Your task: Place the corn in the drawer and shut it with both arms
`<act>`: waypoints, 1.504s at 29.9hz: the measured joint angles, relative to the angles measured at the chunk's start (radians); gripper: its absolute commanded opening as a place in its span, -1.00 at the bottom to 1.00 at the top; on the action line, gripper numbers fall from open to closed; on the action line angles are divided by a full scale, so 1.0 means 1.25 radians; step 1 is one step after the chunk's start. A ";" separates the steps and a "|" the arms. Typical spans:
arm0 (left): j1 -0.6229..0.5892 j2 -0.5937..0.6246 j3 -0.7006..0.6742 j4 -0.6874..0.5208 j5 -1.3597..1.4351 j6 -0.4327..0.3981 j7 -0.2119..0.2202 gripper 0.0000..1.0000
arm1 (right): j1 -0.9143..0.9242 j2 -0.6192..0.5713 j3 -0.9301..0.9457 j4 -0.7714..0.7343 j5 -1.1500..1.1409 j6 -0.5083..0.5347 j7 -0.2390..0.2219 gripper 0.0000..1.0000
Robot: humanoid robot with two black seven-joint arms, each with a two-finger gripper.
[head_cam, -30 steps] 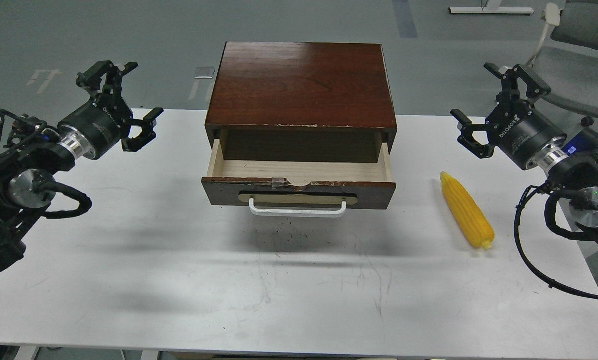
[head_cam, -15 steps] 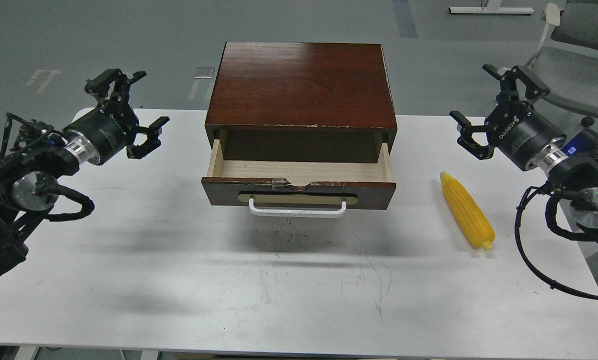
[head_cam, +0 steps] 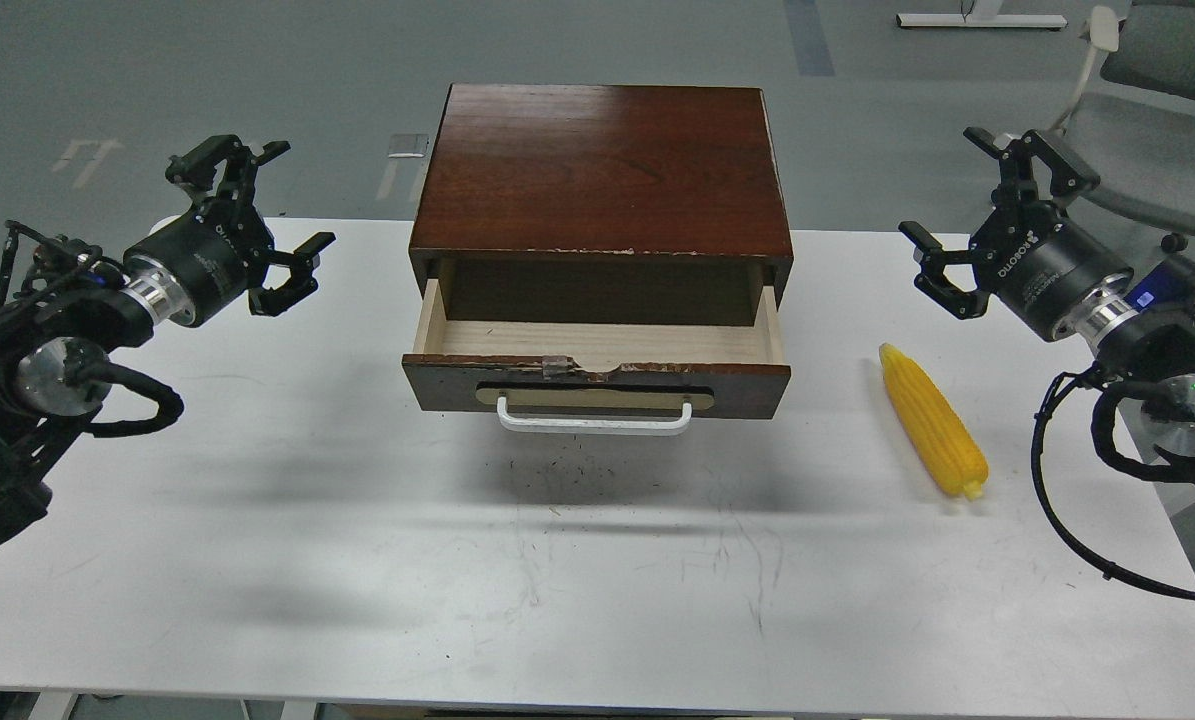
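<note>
The yellow corn (head_cam: 932, 421) lies on the white table (head_cam: 357, 540), to the right of the cabinet, pointing away from me. The drawer (head_cam: 597, 365) of the reddish-brown cabinet (head_cam: 602, 170) is pulled open; its pale wood inside holds nothing, and its white handle (head_cam: 595, 418) faces me. My left gripper (head_cam: 262, 220) is open and empty, held above the table left of the cabinet. My right gripper (head_cam: 977, 225) is open and empty, held above the table behind and right of the corn.
A grey chair (head_cam: 1157, 60) stands on the floor at the back right. Loose black cables (head_cam: 1067, 520) hang from my right arm over the table's right edge. The table front shows scuff marks (head_cam: 577, 470).
My left gripper dipped and shifted slightly right over the second, then held. My right gripper barely moved. The corn and drawer have not moved.
</note>
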 measured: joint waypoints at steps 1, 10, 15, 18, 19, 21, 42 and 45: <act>0.000 0.000 0.000 0.000 0.000 0.000 -0.001 0.96 | 0.000 0.000 0.000 -0.001 0.000 -0.002 0.000 1.00; 0.000 -0.002 0.000 -0.001 0.001 -0.001 -0.001 0.96 | -0.001 -0.002 0.000 0.001 -0.001 -0.008 0.001 1.00; 0.001 -0.003 0.001 -0.001 0.001 -0.001 0.000 0.96 | 0.002 -0.002 0.001 0.000 -0.001 -0.009 0.001 1.00; 0.001 -0.003 0.002 -0.001 0.001 -0.001 0.000 0.96 | 0.002 -0.002 0.000 0.000 -0.001 -0.009 0.001 1.00; 0.001 -0.003 0.002 -0.001 0.001 -0.001 -0.001 0.96 | 0.002 -0.002 0.000 0.000 -0.001 -0.009 0.001 1.00; 0.001 -0.003 0.002 -0.001 0.001 0.000 -0.002 0.96 | 0.002 -0.002 -0.001 0.001 -0.009 -0.009 0.001 1.00; 0.002 -0.009 0.006 0.000 0.002 0.001 -0.001 0.96 | 0.007 -0.006 -0.008 -0.003 -0.044 -0.037 -0.001 1.00; 0.002 -0.009 0.007 0.000 0.002 0.001 -0.001 0.96 | 0.007 -0.008 -0.012 0.003 -0.060 -0.064 -0.001 1.00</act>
